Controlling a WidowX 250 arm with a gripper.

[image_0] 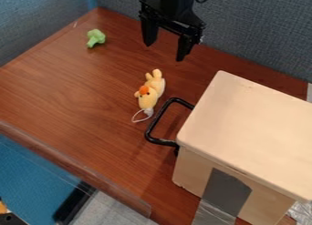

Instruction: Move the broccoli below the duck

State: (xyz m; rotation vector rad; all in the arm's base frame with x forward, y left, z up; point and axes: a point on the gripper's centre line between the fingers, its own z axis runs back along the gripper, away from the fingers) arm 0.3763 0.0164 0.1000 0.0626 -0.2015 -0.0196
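A black end effector point(164, 53) hangs over the desk's far side, its two fingers spread wide with nothing between them. Green toy broccoli point(96, 38) sits at upper left, near the desk's point(67, 96) back corner. A broad stretch of wood separates it from the yellow plush duck point(149, 94), lying just beside the black handle point(161, 124) of a cream box point(250, 128). Blue-gray partitions point(253, 33) stand behind.

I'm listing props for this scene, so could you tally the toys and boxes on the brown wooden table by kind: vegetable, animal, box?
Vegetables: 1, the small green toy broccoli
Animals: 1, the yellow plush duck with an orange beak
Boxes: 1, the cream rectangular box with a black handle
Total: 3
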